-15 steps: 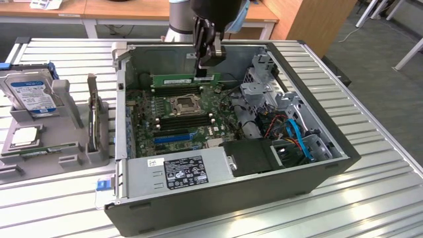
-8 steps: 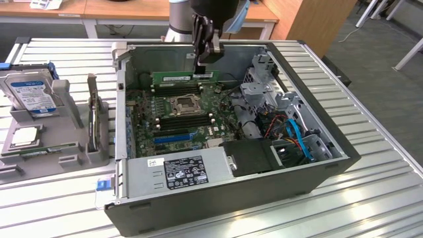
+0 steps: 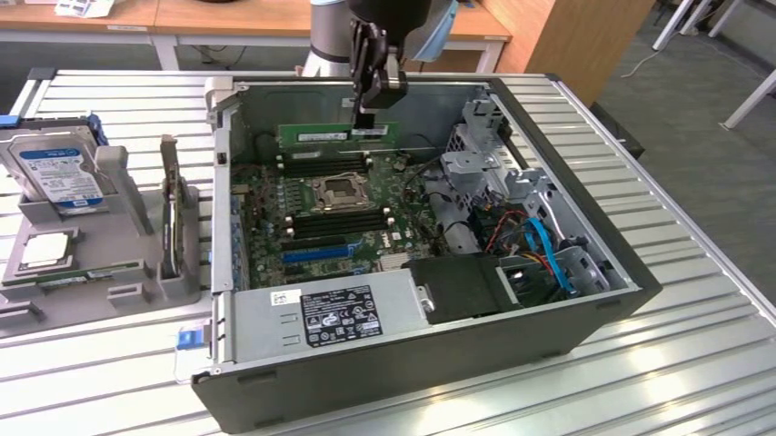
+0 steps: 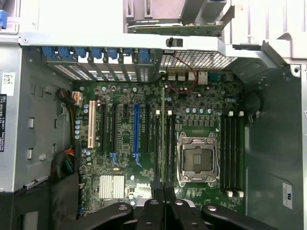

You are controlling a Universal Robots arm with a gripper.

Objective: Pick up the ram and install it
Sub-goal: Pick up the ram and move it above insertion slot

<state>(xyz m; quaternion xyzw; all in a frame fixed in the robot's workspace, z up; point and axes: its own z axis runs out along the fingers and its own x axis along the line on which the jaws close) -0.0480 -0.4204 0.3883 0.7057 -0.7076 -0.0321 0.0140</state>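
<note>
An open dark grey computer case (image 3: 485,363) is laid on a slatted silver table (image 3: 703,363); a blue-labelled hard drive (image 3: 54,168) is held in a grey rack (image 3: 122,177) at the exterior view's left.

We see the ram (image 3: 322,134), a long, thin green stick with a white label. It hangs level on its long edge, pinched from above by the gripper (image 3: 365,116) toward its three o'clock end. It sits inside the open computer case (image 3: 424,372), near twelve o'clock.
</note>
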